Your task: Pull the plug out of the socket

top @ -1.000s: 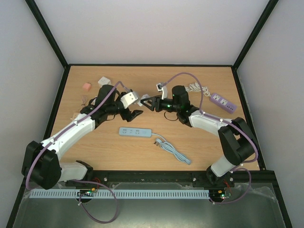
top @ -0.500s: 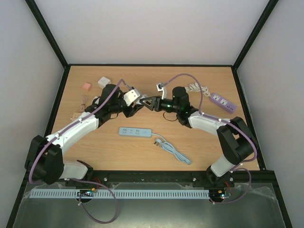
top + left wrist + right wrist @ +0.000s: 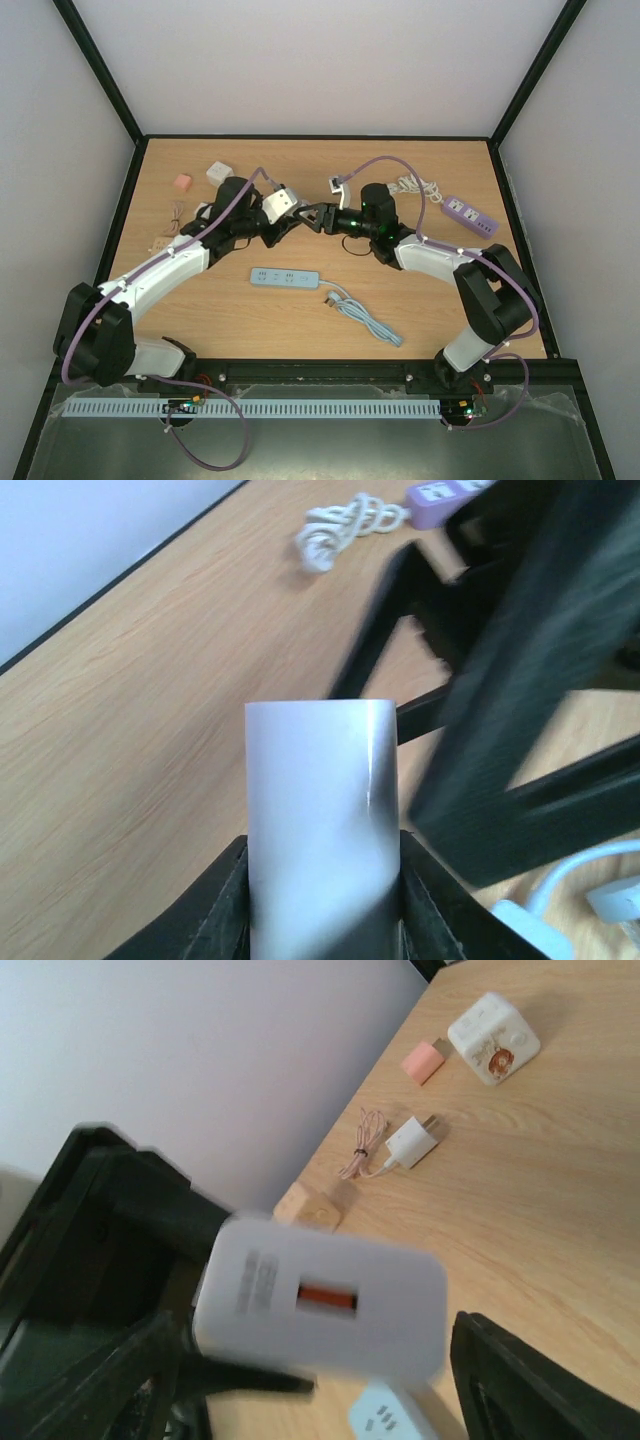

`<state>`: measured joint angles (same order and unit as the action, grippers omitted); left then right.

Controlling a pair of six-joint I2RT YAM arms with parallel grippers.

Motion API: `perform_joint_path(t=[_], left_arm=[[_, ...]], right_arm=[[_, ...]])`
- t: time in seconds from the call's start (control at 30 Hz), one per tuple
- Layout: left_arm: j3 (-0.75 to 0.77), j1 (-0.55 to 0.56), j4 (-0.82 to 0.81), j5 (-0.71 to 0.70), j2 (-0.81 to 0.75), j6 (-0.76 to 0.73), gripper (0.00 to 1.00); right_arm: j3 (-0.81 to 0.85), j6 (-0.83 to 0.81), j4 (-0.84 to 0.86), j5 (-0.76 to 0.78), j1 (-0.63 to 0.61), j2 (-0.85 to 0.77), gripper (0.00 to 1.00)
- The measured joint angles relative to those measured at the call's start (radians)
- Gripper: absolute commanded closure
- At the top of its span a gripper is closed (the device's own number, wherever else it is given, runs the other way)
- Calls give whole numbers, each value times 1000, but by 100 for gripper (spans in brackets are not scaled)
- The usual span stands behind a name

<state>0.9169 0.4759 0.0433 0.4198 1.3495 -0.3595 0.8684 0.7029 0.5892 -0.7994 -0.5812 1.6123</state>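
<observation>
Left gripper (image 3: 325,920) clamped on the white adapter (image 3: 281,203), holding it off the counter (image 3: 430,310), centre-far. Right gripper (image 3: 308,216) faces it from the right, jaws apart, not clamping. Blue power strip (image 3: 285,278) lies nearer.

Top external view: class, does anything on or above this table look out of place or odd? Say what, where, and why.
One thing: the white adapter is off the table, clamped in the left gripper mid-air at centre, while the blue power strip lies flat. The right gripper faces it with open jaws.
</observation>
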Motion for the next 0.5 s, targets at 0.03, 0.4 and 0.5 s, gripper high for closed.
perform_joint_path(t=[0.03,0.4,0.5], left_arm=[[0,-16,2,8,0,1,85],[0,-348,142,40,42,-53,83],[0,-414,201,19,91,-87,83]], right_arm=[[4,-22,-11,-4,5,-1,19],[39,-389,-239,9,45,-75,4],[45,-502,-308,7,45,-76,4]])
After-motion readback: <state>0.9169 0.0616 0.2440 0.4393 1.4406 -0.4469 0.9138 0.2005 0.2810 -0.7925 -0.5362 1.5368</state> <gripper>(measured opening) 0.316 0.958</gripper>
